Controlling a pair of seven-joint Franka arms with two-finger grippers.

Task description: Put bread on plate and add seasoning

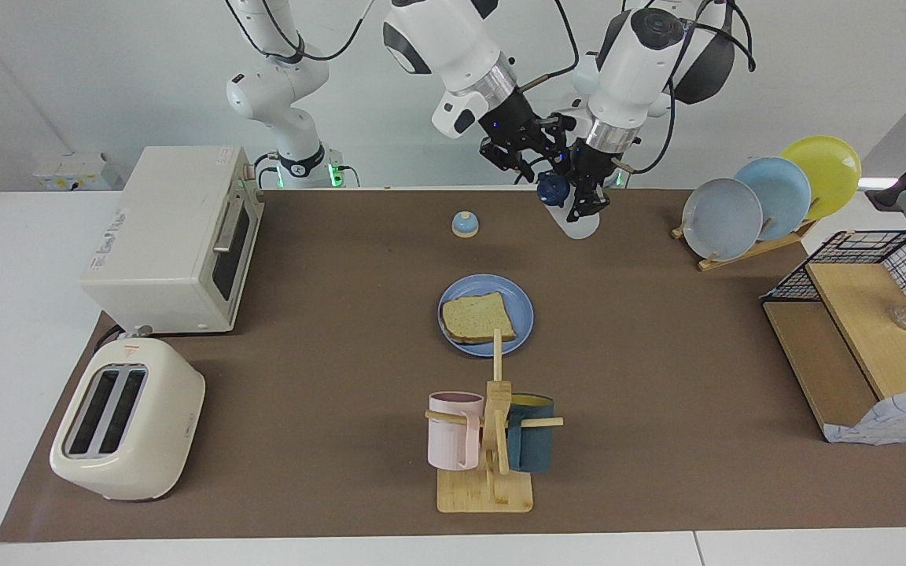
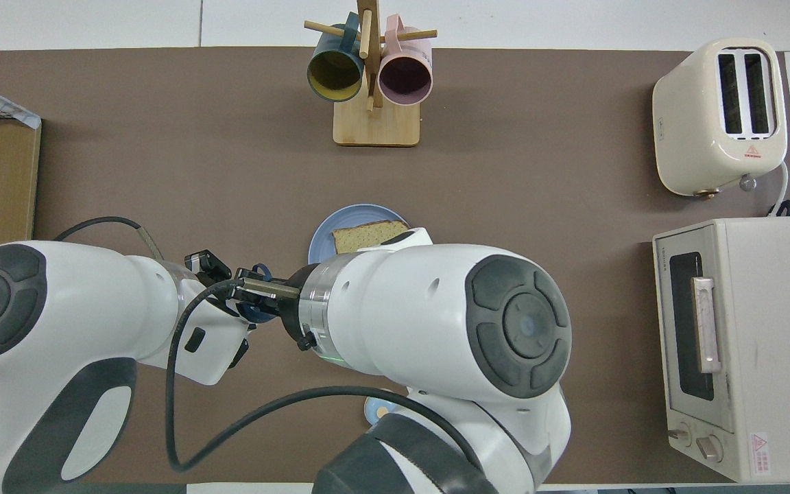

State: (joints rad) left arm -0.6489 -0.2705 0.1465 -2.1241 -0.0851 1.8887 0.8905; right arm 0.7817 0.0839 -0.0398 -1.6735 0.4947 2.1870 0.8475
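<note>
The plate (image 1: 521, 305) sits in the middle of the brown mat (image 1: 657, 409). The bread (image 1: 477, 317) lies flat on the plate, toward the right arm's end of it. In the view from above, only part of the plate (image 2: 318, 240) and bread (image 2: 367, 235) shows past the arms.

Farther from the robots than the plate stands a wooden mug stand (image 1: 492, 440). A pink mug (image 1: 453, 431) and a dark blue mug (image 1: 532, 434) hang on it. From above, the blue mug (image 2: 334, 71) is yellow inside.

Nearer to the robots than the plate sits a small blue dome (image 1: 465, 224).

Toward the left arm's end from the plate, a wooden rack (image 1: 744, 253) holds three plates standing up: grey-blue (image 1: 721, 218), light blue (image 1: 775, 195) and yellow (image 1: 824, 167). A wood and wire shelf (image 1: 862, 330) is also at that end, with a clear glass (image 1: 905, 317) on it.

Toward the right arm's end from the plate are a small oven (image 1: 174, 236) and a toaster (image 1: 127, 428). Both have writing and red stickers, too small to read.

Both arms bend down and meet nearer to the robots than the plate. The left gripper (image 1: 588, 206) is closed on the seasoning (image 1: 579, 222), which is tilted with its dark cap (image 1: 553, 189) pointing up toward the right gripper (image 1: 517, 157). The right gripper is just beside the cap. Its fingers are about half open; I cannot tell whether they are moving.
</note>
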